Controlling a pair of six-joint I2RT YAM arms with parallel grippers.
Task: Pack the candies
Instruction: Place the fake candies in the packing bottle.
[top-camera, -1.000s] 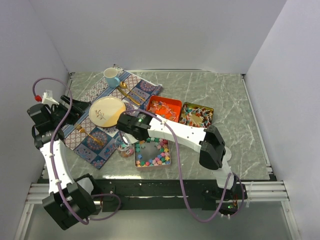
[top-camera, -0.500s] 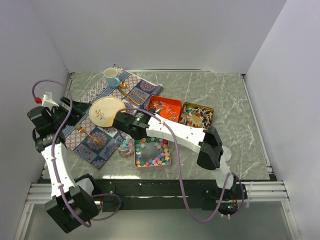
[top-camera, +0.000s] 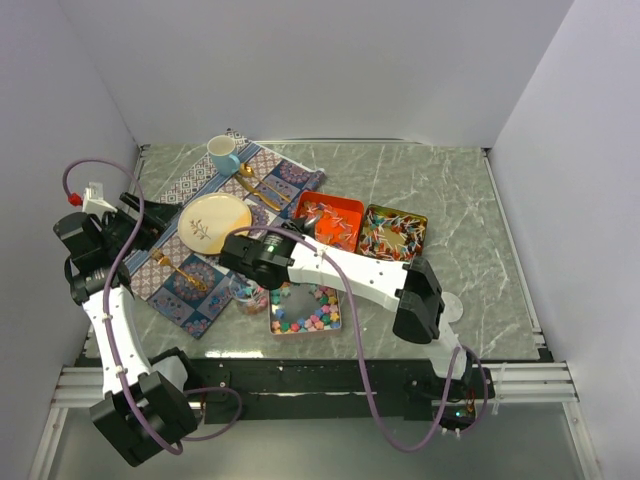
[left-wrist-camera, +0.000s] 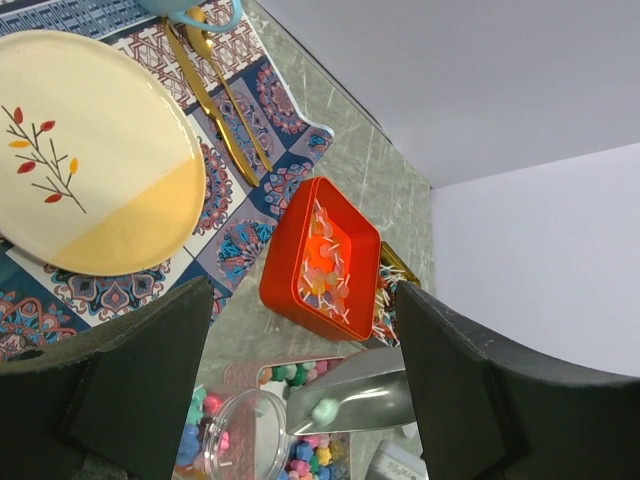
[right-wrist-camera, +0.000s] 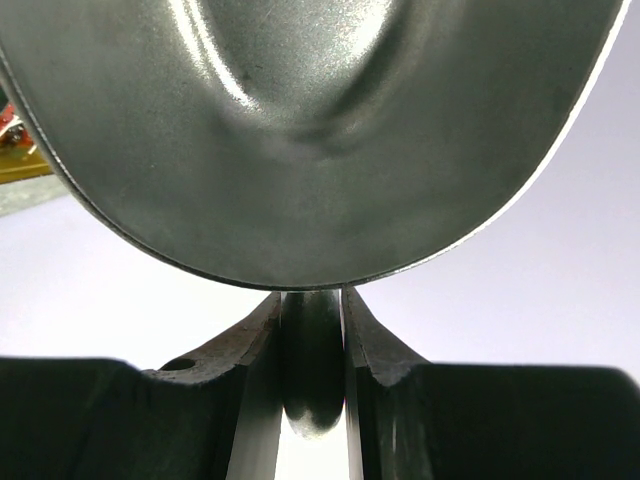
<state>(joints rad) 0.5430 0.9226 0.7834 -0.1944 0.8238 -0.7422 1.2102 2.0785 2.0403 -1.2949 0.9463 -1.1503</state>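
Note:
Pastel star candies (top-camera: 305, 310) fill a flat tin in front of my right arm. Thin wrapped candies lie in an orange tin (top-camera: 328, 218) and a gold tin (top-camera: 394, 231). My right gripper (right-wrist-camera: 312, 300) is shut on the handle of a silver scoop (right-wrist-camera: 310, 130). The left wrist view shows the scoop (left-wrist-camera: 375, 398) tilted beside a clear jar (left-wrist-camera: 235, 435) that holds several pastel candies, with one pale green candy (left-wrist-camera: 326, 408) near the scoop's lip. My left gripper (left-wrist-camera: 305, 290) hangs open and empty over the placemat, left of the jar (top-camera: 247, 296).
A patterned placemat (top-camera: 190, 290) carries a cream and yellow plate (top-camera: 215, 222), gold cutlery (top-camera: 258, 188) and a blue cup (top-camera: 222, 153) at the back left. White walls close in the marble table on three sides.
My right arm has shifted a little to the left, raising the scoop. The left arm has hardly moved.

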